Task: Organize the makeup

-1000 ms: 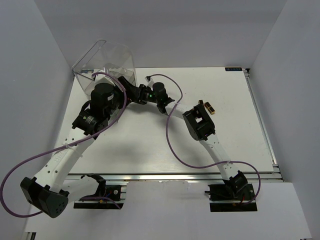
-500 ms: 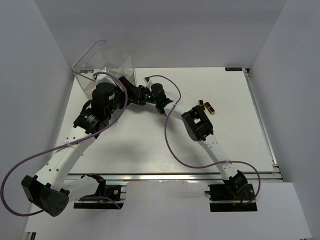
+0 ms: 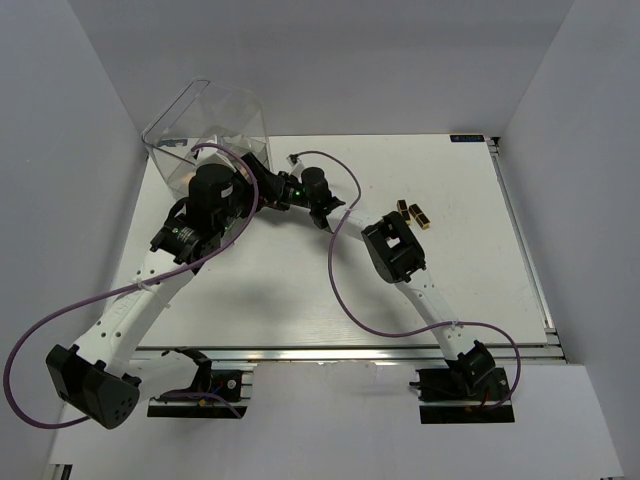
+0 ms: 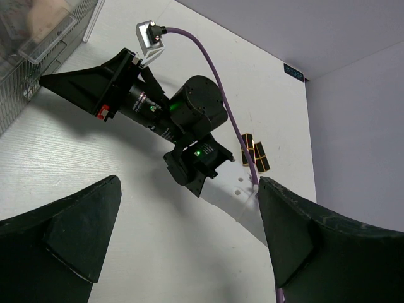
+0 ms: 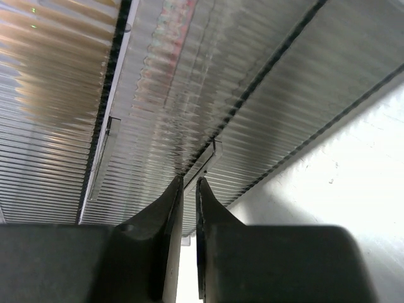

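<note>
Right gripper [image 5: 189, 182]: jaws narrow, pinching a thin edge of the clear box [image 3: 215, 112]; arm stretched far left. Left gripper [image 4: 189, 233]: wide, empty, hovering beside it. Tan sponge [image 4: 45, 14], apparently, inside box. Two lipsticks [image 3: 412, 213] lie on the table [image 3: 480, 280], right of centre, not yet stowed. Palettes not made out.

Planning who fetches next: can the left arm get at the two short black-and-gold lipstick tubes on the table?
Probably not directly: the right arm stretches across between the left arm, jaws open, and the short black-and-gold lipstick tubes, blocking a straight path.
</note>
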You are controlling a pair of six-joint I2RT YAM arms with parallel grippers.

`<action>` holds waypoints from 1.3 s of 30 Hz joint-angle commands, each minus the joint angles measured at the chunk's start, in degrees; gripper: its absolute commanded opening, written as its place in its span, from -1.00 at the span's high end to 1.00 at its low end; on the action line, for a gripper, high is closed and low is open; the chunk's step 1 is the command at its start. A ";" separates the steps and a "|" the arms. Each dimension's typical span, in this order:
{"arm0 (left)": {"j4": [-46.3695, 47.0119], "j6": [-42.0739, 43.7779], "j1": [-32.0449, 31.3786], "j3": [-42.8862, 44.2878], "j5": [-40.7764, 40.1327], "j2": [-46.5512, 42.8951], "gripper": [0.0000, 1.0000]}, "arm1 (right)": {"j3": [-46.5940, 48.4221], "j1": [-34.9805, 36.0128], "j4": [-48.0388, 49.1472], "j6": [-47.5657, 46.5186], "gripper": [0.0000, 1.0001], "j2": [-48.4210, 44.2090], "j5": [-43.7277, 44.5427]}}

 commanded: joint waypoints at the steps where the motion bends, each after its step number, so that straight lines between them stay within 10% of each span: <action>1: 0.10 -0.17 0.28 1.22 0.63 -0.81 -0.96 | 2.04 0.62 3.53 -0.84 0.77 1.04 0.81; 33: 3.71 -1.14 0.28 -3.87 2.21 -3.53 -0.96 | -28.00 -6.94 17.07 -0.66 0.98 -15.21 -5.25; 37: 4.58 -1.05 0.28 -5.01 2.57 -4.32 -0.96 | -26.35 -7.21 17.07 0.83 0.00 -14.07 -9.64; 39: 4.59 -0.87 0.28 -5.19 2.57 -4.76 -0.96 | -26.78 -7.21 16.72 -0.04 -0.07 -14.68 -10.26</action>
